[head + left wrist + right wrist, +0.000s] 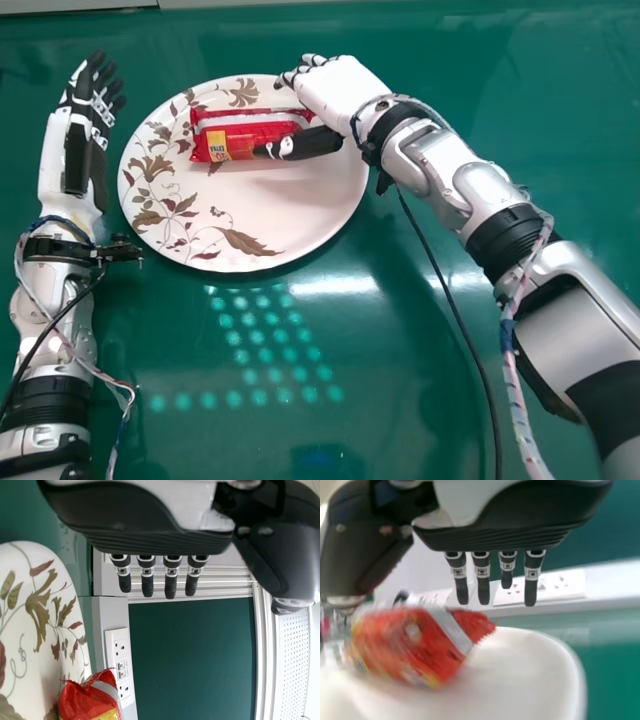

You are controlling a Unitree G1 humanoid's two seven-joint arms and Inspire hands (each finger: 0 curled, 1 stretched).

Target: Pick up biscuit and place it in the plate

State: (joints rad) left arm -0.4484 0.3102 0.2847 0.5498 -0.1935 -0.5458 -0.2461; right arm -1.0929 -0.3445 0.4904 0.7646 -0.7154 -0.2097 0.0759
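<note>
My right hand (pixel 338 92) is over the right part of the plate (pixel 250 225) in the head view, its fingers loosely extended and its thumb against or just over the biscuit packet (pixel 240 133). The red packet lies at the plate's upper middle. In the right wrist view, the right hand (pixel 484 580) has straight fingers beyond the blurred packet (pixel 415 642) and the plate (pixel 540 672). My left hand (pixel 88 130) is left of the plate with straight fingers. The left wrist view shows the left hand (pixel 170 577), the packet (pixel 90 697) and the plate (pixel 45 630).
A green glossy table (pixel 330 420) lies under the plate, with light reflections in front of it. A black cable (pixel 445 290) hangs beside my right forearm. Wall sockets (pixel 120 665) stand beyond the plate in the left wrist view.
</note>
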